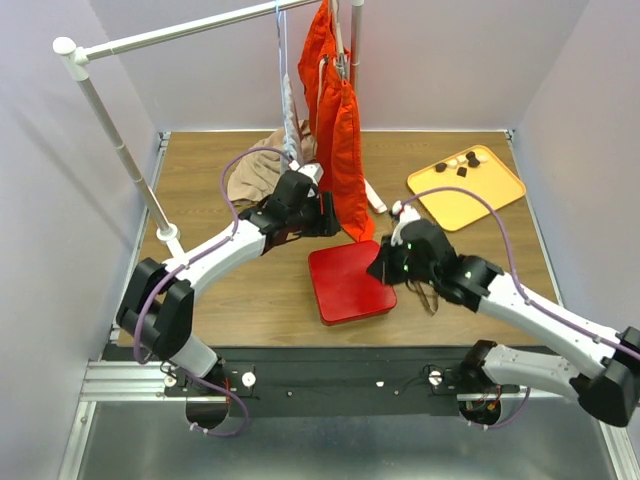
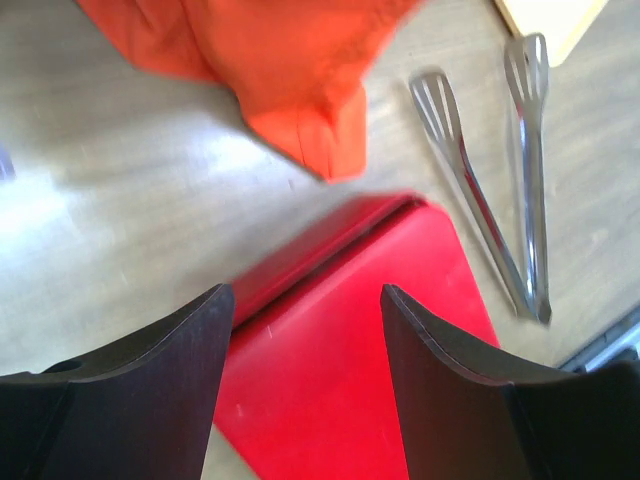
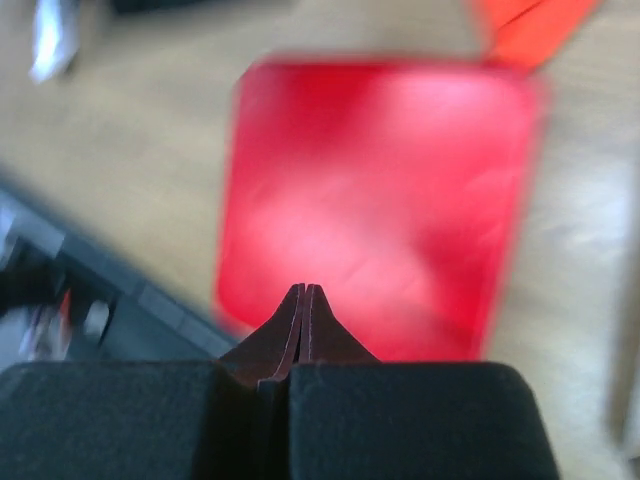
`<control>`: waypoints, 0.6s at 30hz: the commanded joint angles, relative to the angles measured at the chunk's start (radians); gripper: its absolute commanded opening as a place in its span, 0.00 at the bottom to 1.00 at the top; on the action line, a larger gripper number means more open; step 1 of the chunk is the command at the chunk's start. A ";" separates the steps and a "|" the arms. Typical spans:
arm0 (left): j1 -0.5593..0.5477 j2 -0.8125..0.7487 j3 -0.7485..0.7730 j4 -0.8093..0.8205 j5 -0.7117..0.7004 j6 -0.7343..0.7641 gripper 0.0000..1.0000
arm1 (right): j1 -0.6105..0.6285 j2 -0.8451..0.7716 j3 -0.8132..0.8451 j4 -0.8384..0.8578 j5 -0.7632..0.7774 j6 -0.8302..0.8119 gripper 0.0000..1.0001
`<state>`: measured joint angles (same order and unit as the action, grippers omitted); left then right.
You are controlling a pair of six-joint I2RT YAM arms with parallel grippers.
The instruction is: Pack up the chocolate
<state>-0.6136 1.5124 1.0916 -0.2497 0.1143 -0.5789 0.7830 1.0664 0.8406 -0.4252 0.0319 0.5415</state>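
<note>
Saw the chocolate (image 1: pixel 472 159) sitting on the yellow tray (image 1: pixel 470 200), far right of the table, well apart from both grippers. Found left gripper (image 2: pixel 305 292) spread wide, empty, over the red box (image 1: pixel 348 282) just beside the hanging orange cloth (image 1: pixel 340 140). Found right gripper (image 3: pixel 303 292) pinched fully closed on nothing, above the box's right edge. Spotted metal tongs (image 2: pixel 490 220) lying near the box.
</note>
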 commanded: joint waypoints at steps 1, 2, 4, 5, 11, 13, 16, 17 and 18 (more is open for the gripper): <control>0.046 0.109 0.054 0.047 0.045 0.022 0.70 | 0.211 -0.051 -0.116 -0.136 -0.038 0.119 0.04; 0.066 0.121 0.054 0.062 0.059 0.017 0.70 | 0.243 -0.051 -0.133 -0.136 -0.006 0.136 0.04; 0.081 0.158 0.068 0.078 0.091 0.007 0.70 | 0.317 -0.033 -0.161 -0.133 0.025 0.175 0.04; 0.086 0.169 0.074 0.076 0.094 0.007 0.70 | 0.332 -0.025 -0.178 -0.129 0.034 0.179 0.04; 0.087 0.183 0.091 0.075 0.102 0.005 0.70 | 0.352 0.056 -0.196 -0.095 0.132 0.175 0.04; 0.087 0.172 0.085 0.070 0.104 0.005 0.70 | 0.352 0.085 -0.176 -0.093 0.212 0.186 0.03; 0.087 0.155 0.071 0.067 0.101 0.005 0.70 | 0.352 0.142 -0.135 -0.083 0.284 0.175 0.03; 0.087 0.151 0.067 0.067 0.099 0.005 0.70 | 0.352 0.158 -0.126 -0.073 0.295 0.172 0.03; 0.087 0.143 0.062 0.066 0.097 0.007 0.70 | 0.352 0.180 -0.118 -0.069 0.312 0.170 0.03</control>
<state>-0.5240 1.7008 1.1534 -0.1905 0.1963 -0.5732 1.1271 1.1885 0.6609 -0.5201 0.1928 0.7036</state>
